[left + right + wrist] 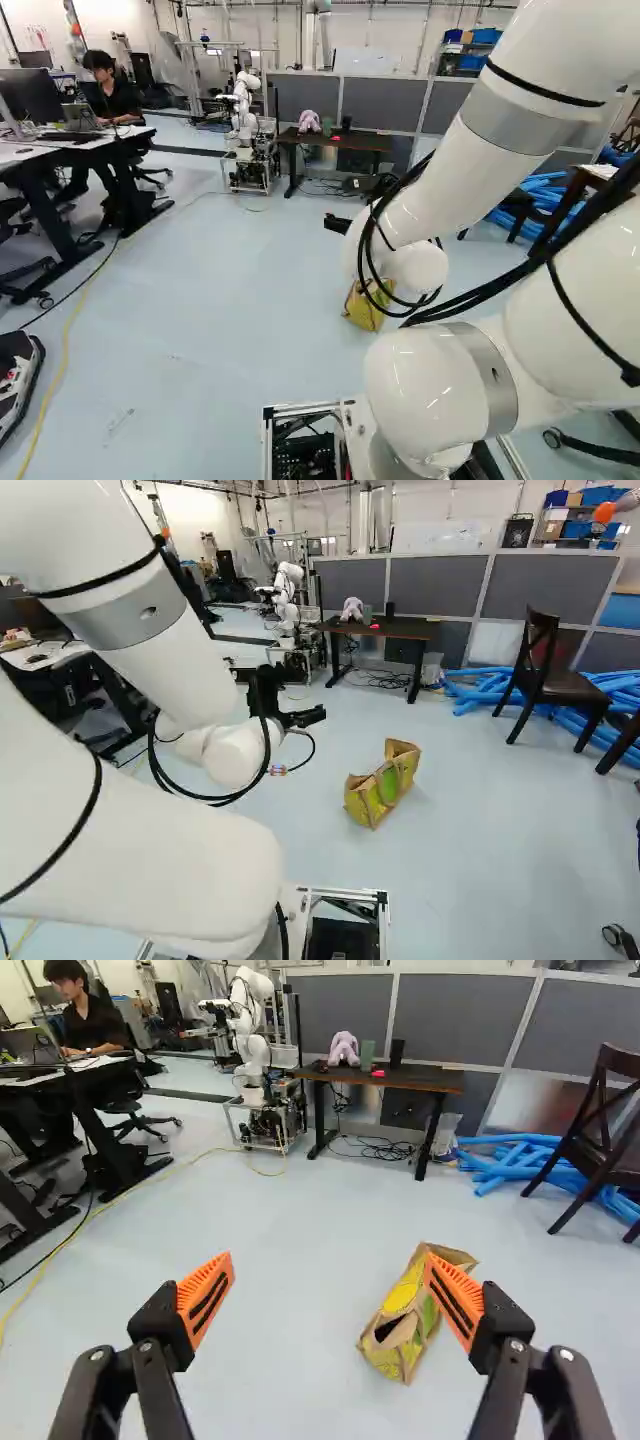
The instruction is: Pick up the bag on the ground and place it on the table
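- One yellow-and-green bag with brown, papery sides is on the pale floor, well apart from the single dark-topped table with black legs.
- One black two-fingered gripper; in the wrist view the gripper stands wide open, its two orange ribbed pads well apart and holding nothing.
- Four things on the table: a pale purple plush, a grey-green cylinder, a black cylinder and a small bright red object.
- One white-armed robot near the table.
- The right base view gives the whole bag; in the left base view the arm and its black cables hide part of it. Only the wrist view shows the orange pads, one of which overlaps the bag's edge.
- The bag looks creased and slumped, with a dark gap showing in the wrist view and a brown rim at one end. Its contents cannot be made out.
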Available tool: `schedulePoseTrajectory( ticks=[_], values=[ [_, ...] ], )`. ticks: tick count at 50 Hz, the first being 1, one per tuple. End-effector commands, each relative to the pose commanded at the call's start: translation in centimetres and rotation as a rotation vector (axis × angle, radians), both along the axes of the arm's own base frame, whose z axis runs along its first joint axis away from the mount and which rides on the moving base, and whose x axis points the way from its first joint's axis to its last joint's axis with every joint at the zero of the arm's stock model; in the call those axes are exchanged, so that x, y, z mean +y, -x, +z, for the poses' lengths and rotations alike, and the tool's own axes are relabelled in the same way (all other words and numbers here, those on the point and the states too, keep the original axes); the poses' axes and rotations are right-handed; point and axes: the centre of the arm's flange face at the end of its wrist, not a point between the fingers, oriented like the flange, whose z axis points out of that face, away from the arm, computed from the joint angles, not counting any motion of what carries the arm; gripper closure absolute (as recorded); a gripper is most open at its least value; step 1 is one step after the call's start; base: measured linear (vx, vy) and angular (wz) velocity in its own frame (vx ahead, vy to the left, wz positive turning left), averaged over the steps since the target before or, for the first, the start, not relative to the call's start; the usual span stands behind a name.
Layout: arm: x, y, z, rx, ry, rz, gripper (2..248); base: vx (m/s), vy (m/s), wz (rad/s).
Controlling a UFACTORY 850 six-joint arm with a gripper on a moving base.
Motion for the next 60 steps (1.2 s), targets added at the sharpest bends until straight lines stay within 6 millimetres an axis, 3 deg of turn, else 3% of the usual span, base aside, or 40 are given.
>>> schedulePoseTrajectory(
  ticks=[42, 60],
  values=[
    [0.0, 0.0, 0.0, 0.0, 0.0, 0.0, 3, 0.133, -0.02, -0.004],
    [0.0, 0.0, 0.0, 0.0, 0.0, 0.0, 3, 0.151, -0.082, -0.171]
  ],
)
